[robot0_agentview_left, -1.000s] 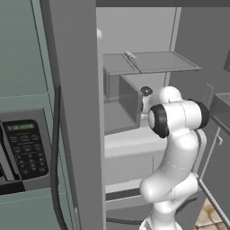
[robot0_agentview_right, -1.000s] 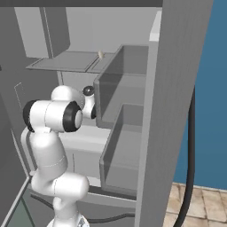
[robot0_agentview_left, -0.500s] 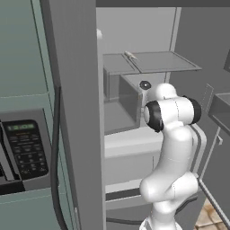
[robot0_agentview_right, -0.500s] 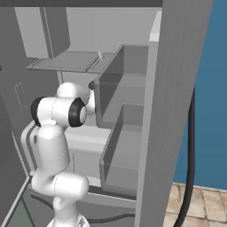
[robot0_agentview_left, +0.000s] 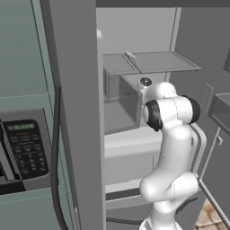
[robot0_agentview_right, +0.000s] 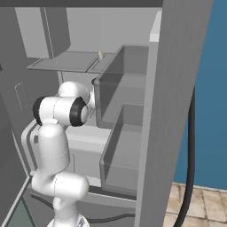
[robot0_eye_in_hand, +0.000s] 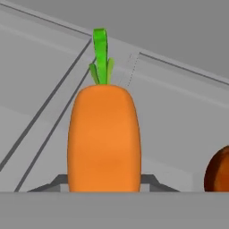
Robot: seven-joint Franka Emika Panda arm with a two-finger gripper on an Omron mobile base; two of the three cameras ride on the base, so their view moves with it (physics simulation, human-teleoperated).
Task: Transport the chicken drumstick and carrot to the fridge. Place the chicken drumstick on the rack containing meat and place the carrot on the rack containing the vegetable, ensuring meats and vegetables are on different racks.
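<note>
In the hand view the carrot (robot0_eye_in_hand: 103, 134) stands upright, bright orange with its green tuft on top, and my gripper (robot0_eye_in_hand: 103, 183) is shut on its lower part, a dark fingertip (robot0_eye_in_hand: 58, 181) showing on each side. Behind it lie the pale grey walls and a shelf of the fridge (robot0_agentview_left: 152, 63). A rounded reddish-brown thing (robot0_eye_in_hand: 219, 172) is cut off by the right edge of the hand view; I cannot tell whether it is the chicken drumstick. In both base views my arm (robot0_agentview_left: 173, 112) (robot0_agentview_right: 60, 111) reaches into the open fridge (robot0_agentview_right: 66, 62), below its upper shelf.
The open fridge door (robot0_agentview_left: 76, 112) stands close on the arm's left, with a microwave (robot0_agentview_left: 27, 148) beyond it. Door bins (robot0_agentview_right: 124, 133) flank the arm's right. A small pale item (robot0_agentview_left: 130, 55) lies on the upper shelf. Clear drawers (robot0_agentview_left: 121, 96) sit under it.
The arm has pushed forward and deeper into the fridge. The grip on the carrot is unchanged.
</note>
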